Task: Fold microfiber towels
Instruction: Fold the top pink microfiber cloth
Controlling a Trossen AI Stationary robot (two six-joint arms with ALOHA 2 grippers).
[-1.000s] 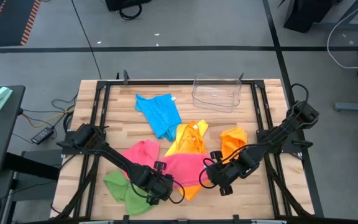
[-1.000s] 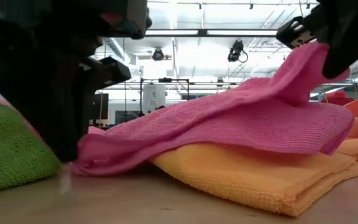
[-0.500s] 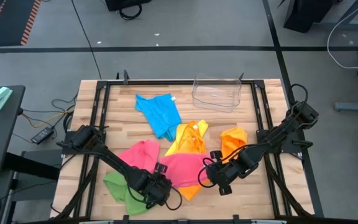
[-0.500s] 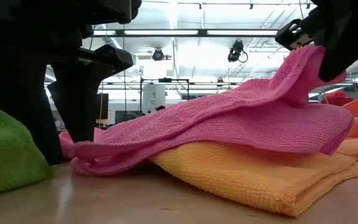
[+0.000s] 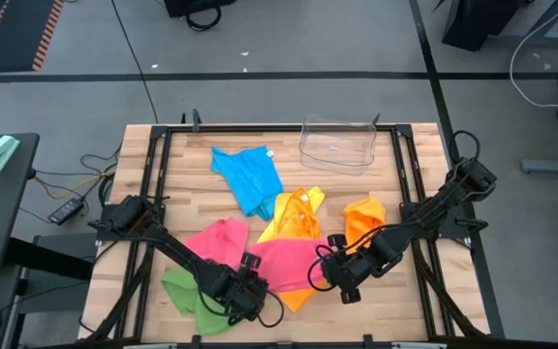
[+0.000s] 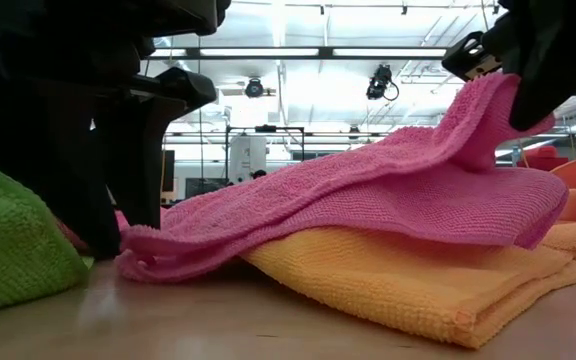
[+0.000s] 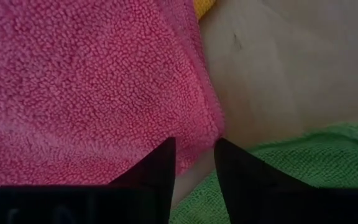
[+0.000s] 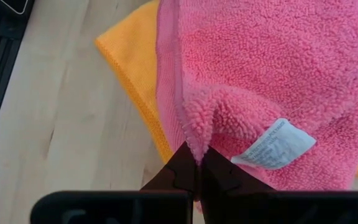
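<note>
A pink towel [image 5: 284,262] lies over an orange towel [image 6: 388,280] near the table's front middle. My right gripper [image 8: 196,155] is shut on the pink towel's right side and holds it raised. My left gripper [image 7: 194,152] stands open at the towel's near left corner [image 6: 133,245], one finger on each side of its edge. That corner rests on the table beside a green towel [image 5: 184,289]. My right gripper pinches the pink towel's hemmed edge [image 8: 188,127] between its two fingers, close to the white label [image 8: 278,144]. The fingers slant down from the table's right. The pinched edge is bunched and lifted [image 6: 488,110]; the rest slopes down onto the orange towel. My left gripper: whether its fingers [image 7: 160,165] touch the pink corner I cannot tell.
A second pink towel [image 5: 221,237], a blue towel [image 5: 248,176], a yellow towel [image 5: 298,215] and an orange towel [image 5: 364,218] lie farther back. A clear plastic bin [image 5: 337,143] stands at the far edge. Black frame rails run along the table's sides.
My left gripper has opened at the pink towel's near left corner and rolled a little without leaving the spot. The corner stays low at the table. My right gripper keeps the towel's right edge raised.
</note>
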